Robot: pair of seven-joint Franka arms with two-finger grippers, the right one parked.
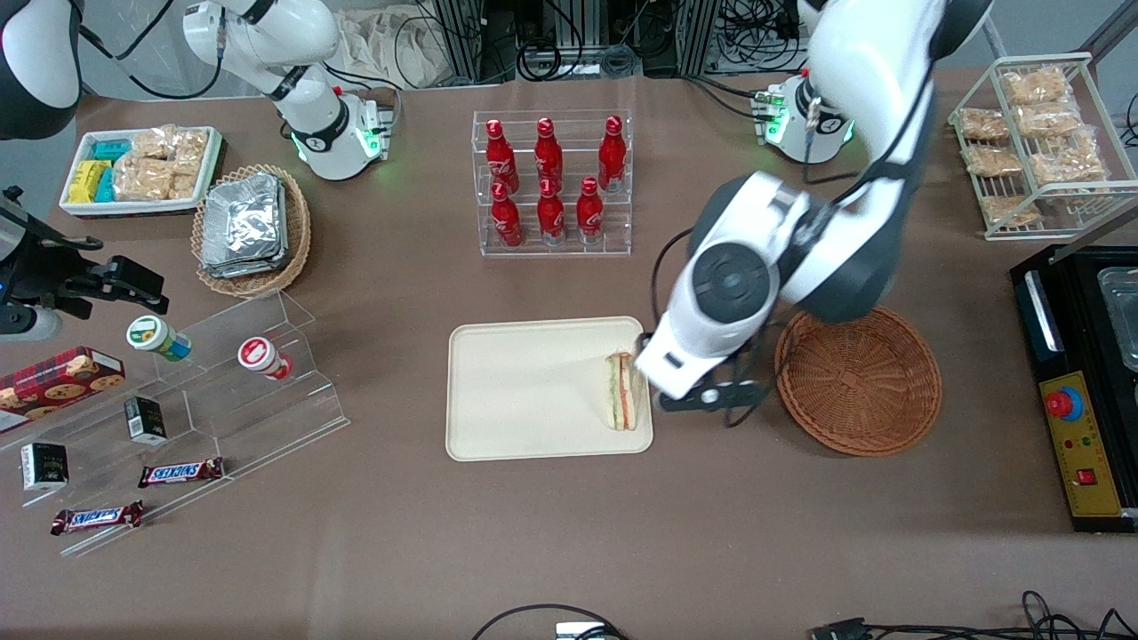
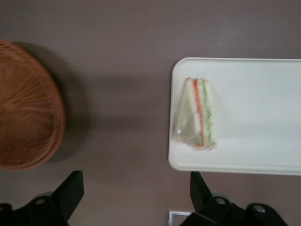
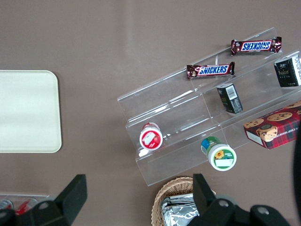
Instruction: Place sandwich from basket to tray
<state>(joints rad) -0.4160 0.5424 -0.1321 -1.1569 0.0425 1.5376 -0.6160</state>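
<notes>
while gripper hangs wide, empty, between basket and tray | sandwich on tray

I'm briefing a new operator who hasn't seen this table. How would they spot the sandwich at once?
Find the cream tray in the middle of the table, nearer the front camera than the red bottles. The sandwich lies on its edge nearest the reddish-brown basket, beside the open gripper. It is the only clear-wrapped triangular wedge, with green and orange-red layers.

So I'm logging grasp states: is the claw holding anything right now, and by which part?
Nothing is held. The claw is open, above bare table between the basket and the tray; the sandwich lies on the tray, untouched.
</notes>
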